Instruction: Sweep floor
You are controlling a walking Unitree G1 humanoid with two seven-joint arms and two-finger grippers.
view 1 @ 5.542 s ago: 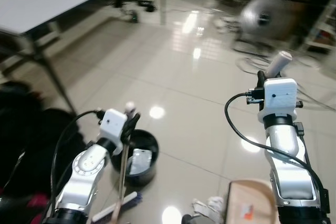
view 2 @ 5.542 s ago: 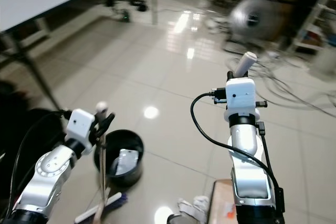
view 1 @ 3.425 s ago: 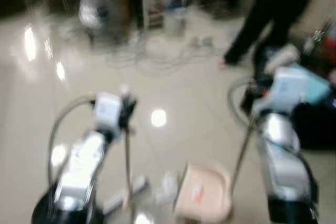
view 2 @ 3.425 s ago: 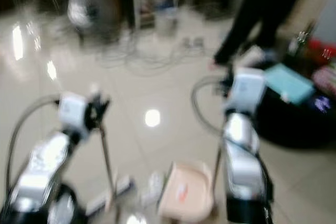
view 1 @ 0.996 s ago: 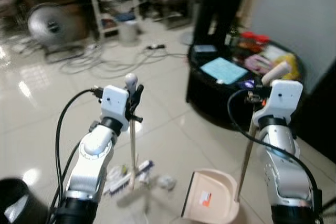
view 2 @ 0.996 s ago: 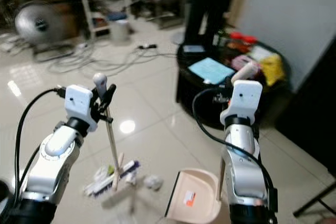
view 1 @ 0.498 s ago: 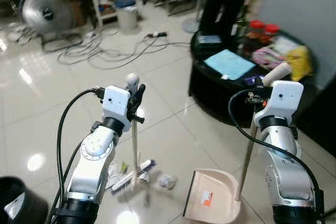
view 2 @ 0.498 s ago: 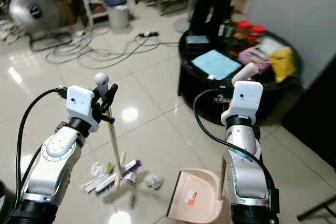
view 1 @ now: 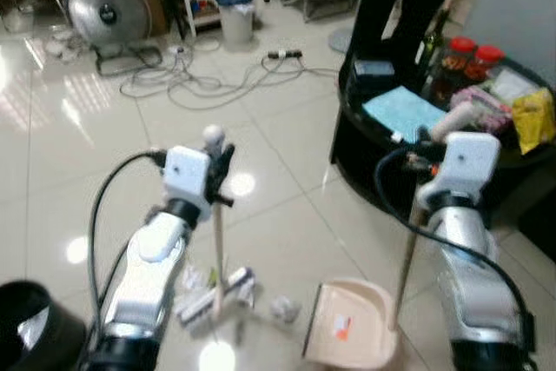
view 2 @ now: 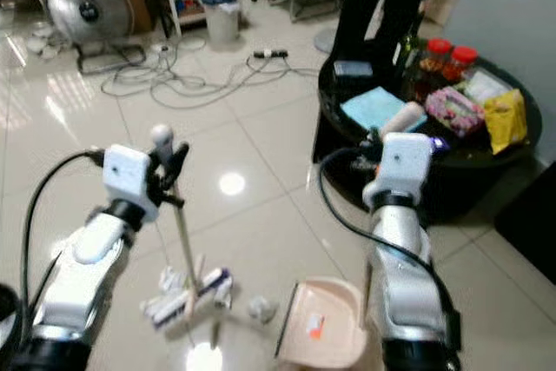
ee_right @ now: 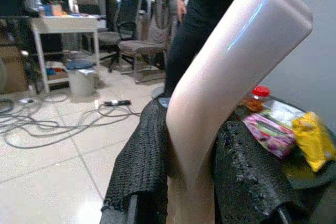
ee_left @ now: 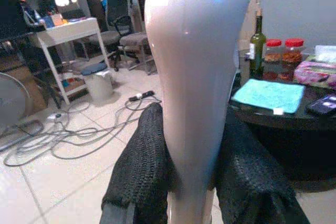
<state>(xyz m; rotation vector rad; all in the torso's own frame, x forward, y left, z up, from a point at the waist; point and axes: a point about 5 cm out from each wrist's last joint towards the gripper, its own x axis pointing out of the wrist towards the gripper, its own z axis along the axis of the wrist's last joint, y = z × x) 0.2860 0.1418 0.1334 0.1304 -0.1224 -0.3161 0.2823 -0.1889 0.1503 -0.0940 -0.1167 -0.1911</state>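
Below both grippers, the dustpan point(view 1: 352, 332) sits on the floor with crumpled litter point(view 1: 281, 308) just beside its mouth; short, low strokes of the broom point(view 1: 217, 254) should carry it in. Left gripper point(ee_left: 184, 182) is clamped on the broom's handle, right gripper point(ee_right: 184, 177) on the dustpan's handle.
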